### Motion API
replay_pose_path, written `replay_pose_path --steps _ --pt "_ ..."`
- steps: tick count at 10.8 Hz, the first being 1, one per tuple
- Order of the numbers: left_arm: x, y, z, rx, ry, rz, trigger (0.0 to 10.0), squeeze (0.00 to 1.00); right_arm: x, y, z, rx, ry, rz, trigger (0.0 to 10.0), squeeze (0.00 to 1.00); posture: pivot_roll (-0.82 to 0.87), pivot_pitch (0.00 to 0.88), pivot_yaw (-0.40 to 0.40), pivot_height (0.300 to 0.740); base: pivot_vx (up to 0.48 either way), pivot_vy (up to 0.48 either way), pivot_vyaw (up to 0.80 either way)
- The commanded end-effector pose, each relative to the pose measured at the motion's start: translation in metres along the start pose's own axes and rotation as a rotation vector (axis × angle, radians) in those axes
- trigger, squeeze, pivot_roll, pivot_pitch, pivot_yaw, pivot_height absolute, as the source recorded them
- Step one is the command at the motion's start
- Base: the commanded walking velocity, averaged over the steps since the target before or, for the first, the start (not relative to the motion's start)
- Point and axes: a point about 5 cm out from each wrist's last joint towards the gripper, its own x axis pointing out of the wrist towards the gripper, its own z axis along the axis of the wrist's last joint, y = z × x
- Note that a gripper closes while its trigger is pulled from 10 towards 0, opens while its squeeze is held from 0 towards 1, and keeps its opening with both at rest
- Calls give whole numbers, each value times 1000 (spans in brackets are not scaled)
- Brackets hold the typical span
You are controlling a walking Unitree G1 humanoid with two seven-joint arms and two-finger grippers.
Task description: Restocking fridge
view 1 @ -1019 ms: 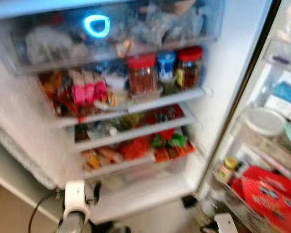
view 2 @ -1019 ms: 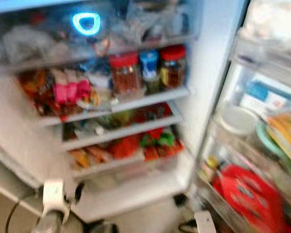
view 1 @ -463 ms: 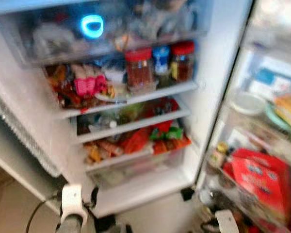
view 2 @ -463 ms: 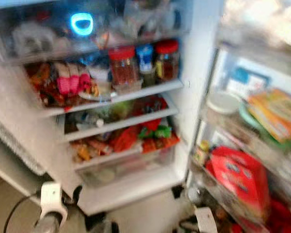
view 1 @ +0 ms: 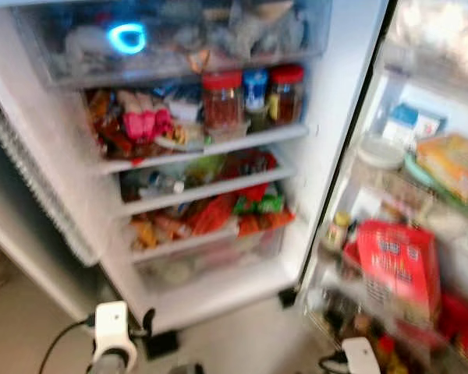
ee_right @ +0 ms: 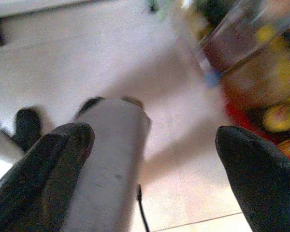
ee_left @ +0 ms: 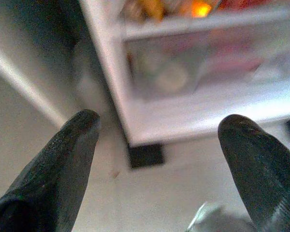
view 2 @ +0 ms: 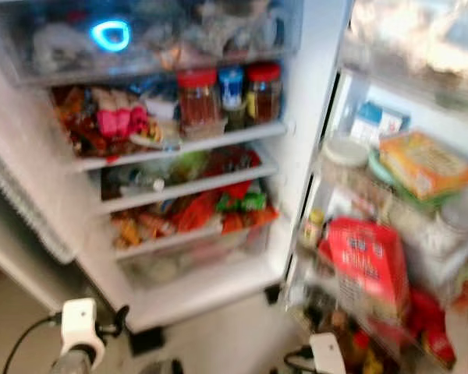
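- Since a moment ago my head has swung right; the fridge (view 1: 218, 156) shelves sit further left, more door rack in sight.
- Left gripper (ee_left: 157, 145) hangs spread wide above the floor by the fridge's bottom drawer (ee_left: 198, 67).
- Right gripper (ee_right: 154, 159) gapes empty beside the door's lower rack (view 2: 359, 312).
- Red-lidded jars (view 1: 222, 101) stand at the upper shelf's right end.

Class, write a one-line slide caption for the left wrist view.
Open left claw hangs above the floor facing the fridge's clear bottom drawer.
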Motion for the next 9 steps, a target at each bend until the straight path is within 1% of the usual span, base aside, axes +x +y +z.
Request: replay_pose_path --steps 1,2,3,4,5,6,7,9 --pt "-1 -1 -10 9 72 -7 10000 0 -1 0 -10 18 35 2 10000 0 -66 0 27 652 0 0 0" --pt "-1 -2 -13 28 98 -20 10000 0 -1 1 -9 23 32 7 10000 0 -62 0 25 652 0 0 0" --pt "-1 -4 -21 29 167 -34 10000 0 -1 2 -7 33 15 17 10000 0 -58 0 23 652 0 0 0" --pt "-3 -6 -27 57 221 -54 10000 0 -1 2 -6 17 12 19 10000 0 -60 0 26 661 0 0 0" --pt "-6 -7 -35 105 275 -74 10000 0 0 2 -5 14 11 20 10000 0 -66 0 29 671 0 0 0" --pt "-7 -8 -38 124 294 -82 10000 0 0 3 -5 16 10 19 10000 0 -71 0 30 676 0 0 0" --pt "-9 -8 -43 134 322 -85 10000 0 0 2 -5 39 6 11 10000 0 -74 0 31 691 0 0 0" --pt "-11 -6 -46 105 344 -58 10000 0 0 3 -5 38 7 11 10000 0 -70 0 32 716 0 0 0"
